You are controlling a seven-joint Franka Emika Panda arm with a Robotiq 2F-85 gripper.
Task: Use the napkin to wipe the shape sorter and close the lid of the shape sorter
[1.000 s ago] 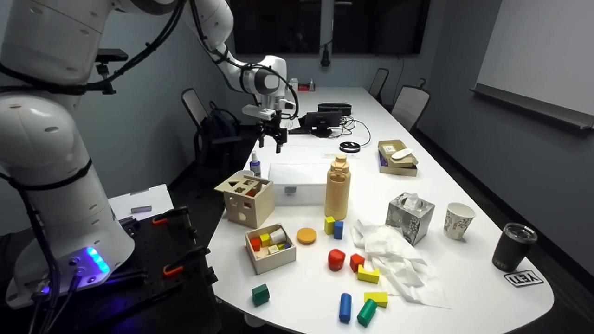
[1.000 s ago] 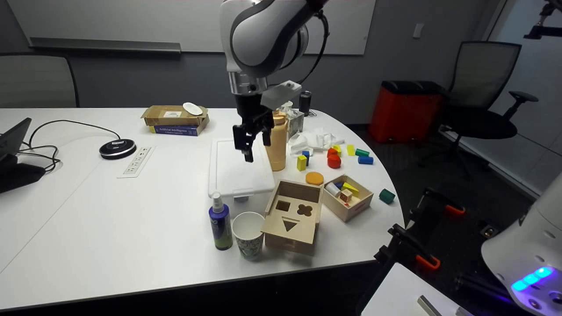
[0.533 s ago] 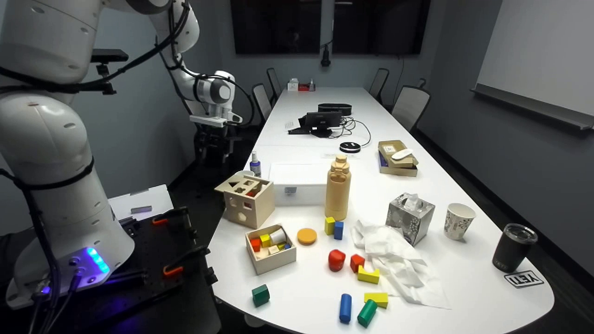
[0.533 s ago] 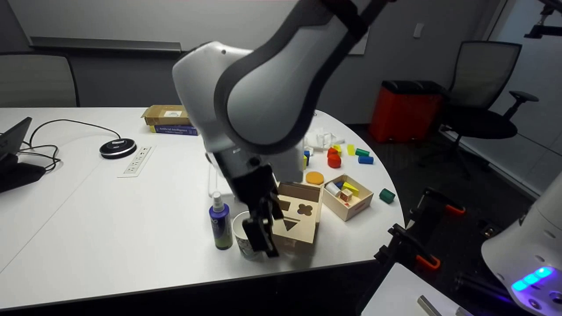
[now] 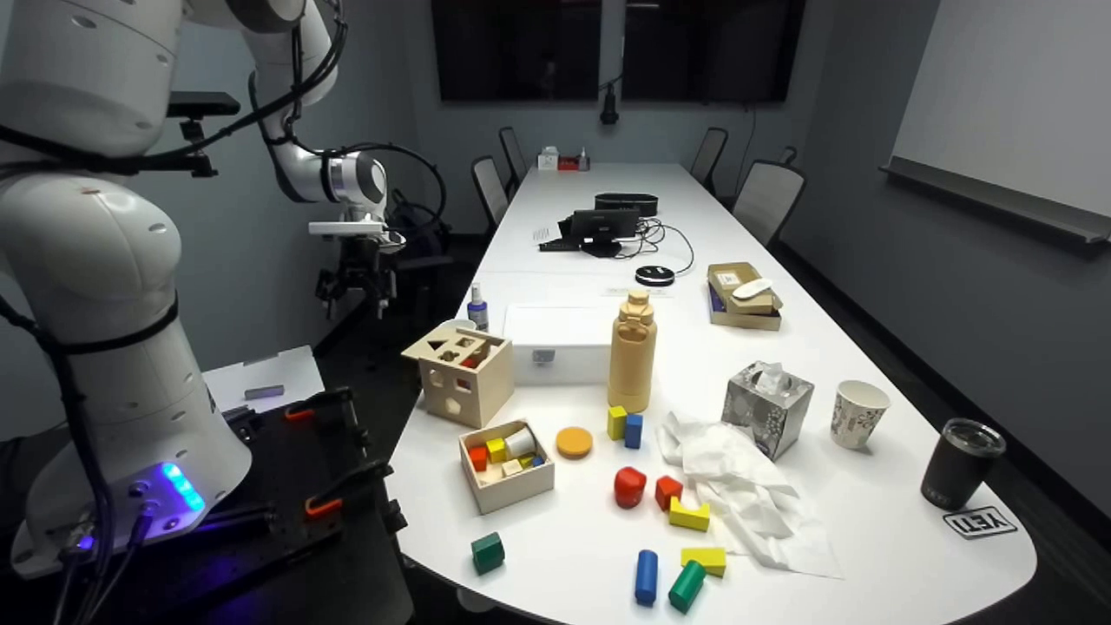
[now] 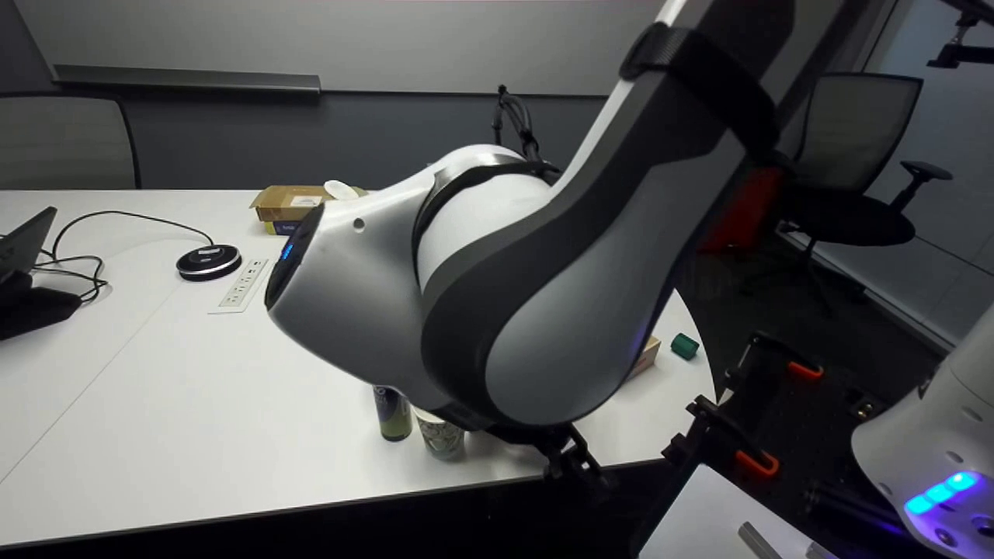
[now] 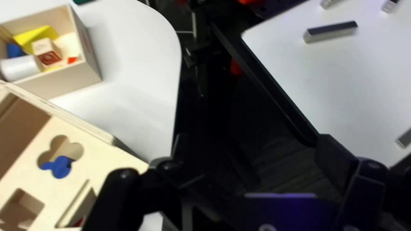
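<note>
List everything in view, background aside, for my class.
Shape sorter: 1, beige, on table.
Lid: 1, beige, atop sorter, overhanging.
Napkin: 1, white, on table.
Tissue box: 1, grey, by napkin.
Tray: 1, beige, beside sorter.
Loose blocks: 10, yellow, red, blue, green, orange, on table.
Bin: 1, white, on table.
Bottle: 1, tan, by bin.
Cups: 2, white, on table.
Spray bottle: 1, purple, by cup.
Tumbler: 1, black, by tag.
Cardboard box: 1, brown, on book.
Electronics: several, black, farther along table.
Bars: several, grey, on white panel.
Arm: 1, white, beside table.
Gripper: 1, black, open beside table.
</note>
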